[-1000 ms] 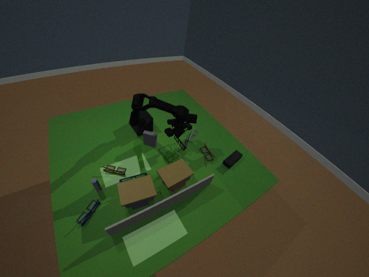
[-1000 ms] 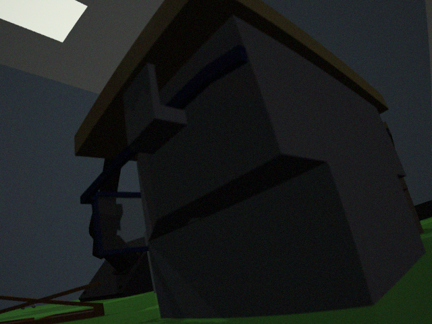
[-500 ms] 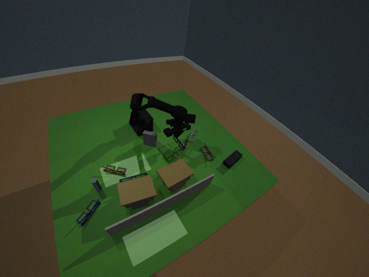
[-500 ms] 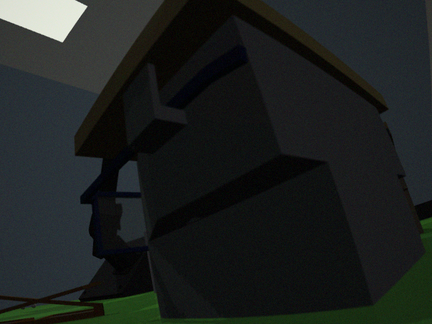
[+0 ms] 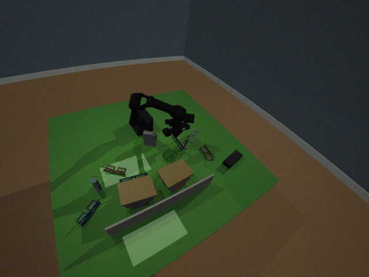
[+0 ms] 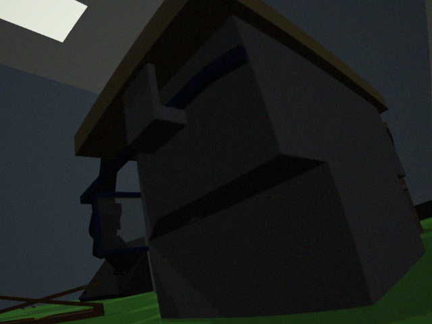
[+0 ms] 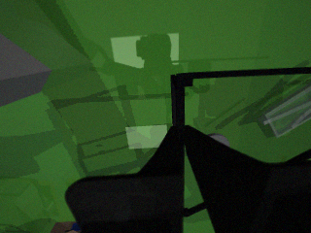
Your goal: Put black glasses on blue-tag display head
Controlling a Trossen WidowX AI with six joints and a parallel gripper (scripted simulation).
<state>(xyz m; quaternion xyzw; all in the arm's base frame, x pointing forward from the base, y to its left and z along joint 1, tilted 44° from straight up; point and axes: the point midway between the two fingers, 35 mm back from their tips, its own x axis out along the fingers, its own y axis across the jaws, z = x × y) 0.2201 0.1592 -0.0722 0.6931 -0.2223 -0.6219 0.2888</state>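
Above the green mat (image 5: 208, 179) (image 7: 214, 44), near the pale glasses (image 5: 192, 135) (image 7: 296, 111), you have the black glasses (image 5: 180, 142) (image 7: 243, 73) clamped in your gripper (image 5: 174, 135) (image 7: 179, 131), its fingertips pinching one slim part of them. They look thin and angular: in your wrist view a long straight bar runs off the right edge, squarely meeting a short upright piece that drops to your fingertips. A small block thickens that corner, and more dark, slender pieces show lower down, partly hidden by the fingers. The color is an even, near-black tone; you can't make out the whole outline or tell how the temples are folded. From the top you see them slanting down from the gripper, beside a small gray disc (image 5: 185, 146) (image 7: 219, 140). They are well apart from both wooden-topped display heads (image 5: 174, 172) (image 5: 136, 190) (image 6: 216, 195). Blue glasses (image 5: 131, 176) (image 6: 99, 223) sit on one of those, a temple resting over its bracket-like ear (image 6: 141, 108).
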